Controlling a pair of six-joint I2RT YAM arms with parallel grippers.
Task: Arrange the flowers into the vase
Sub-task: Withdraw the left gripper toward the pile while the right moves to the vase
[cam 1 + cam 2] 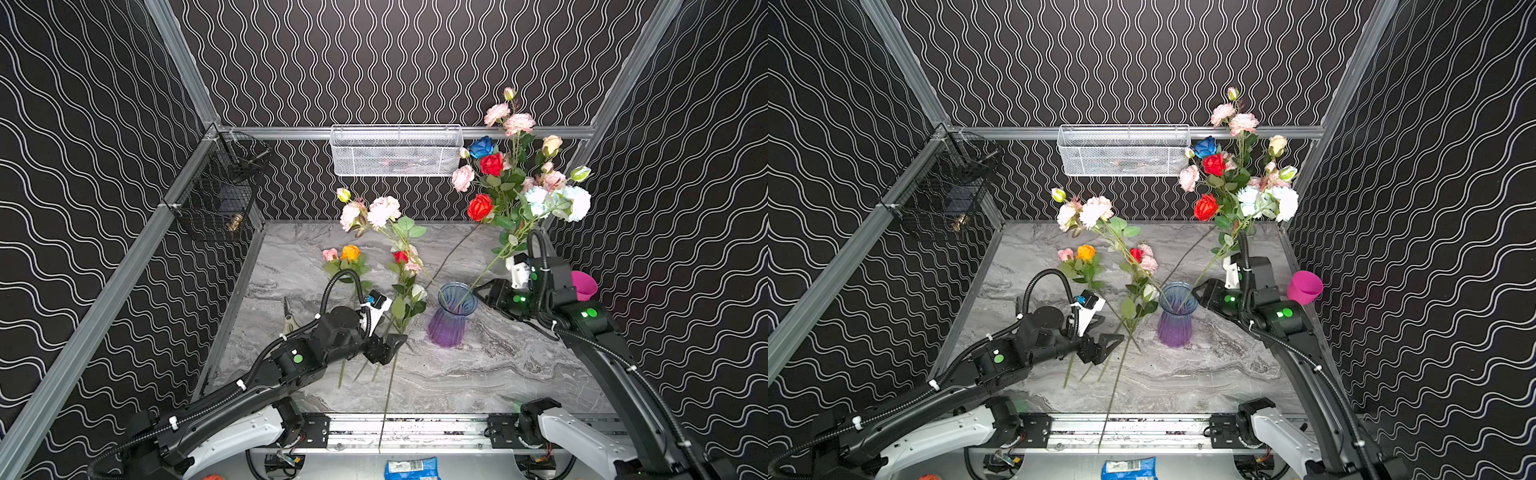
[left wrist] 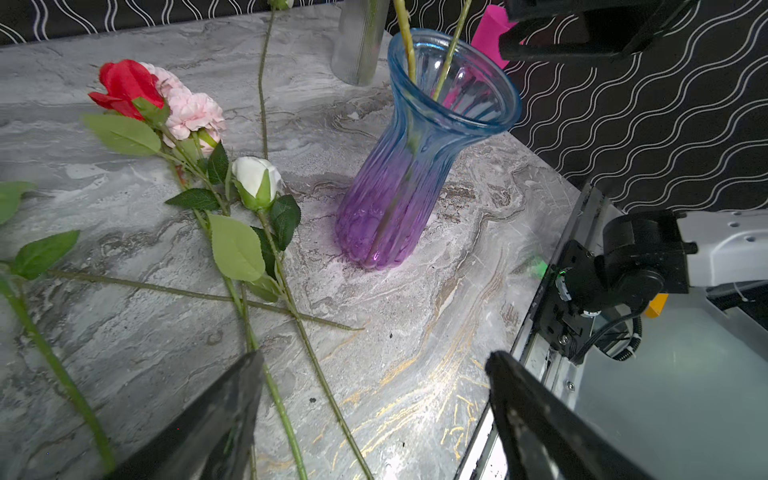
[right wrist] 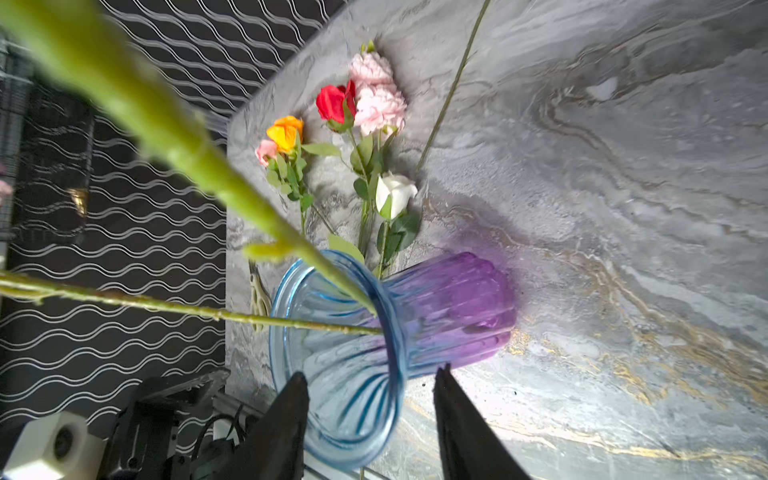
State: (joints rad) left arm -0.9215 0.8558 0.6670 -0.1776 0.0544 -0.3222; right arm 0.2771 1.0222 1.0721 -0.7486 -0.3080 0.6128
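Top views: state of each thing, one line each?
vase, upright on table, two stems in it
pink spray, stem in vase, leaning left
orange rose, lying on table
red rose, lying on table
white rose, lying on table beside vase
left gripper, open, holding nothing
right gripper, open, beside vase rim
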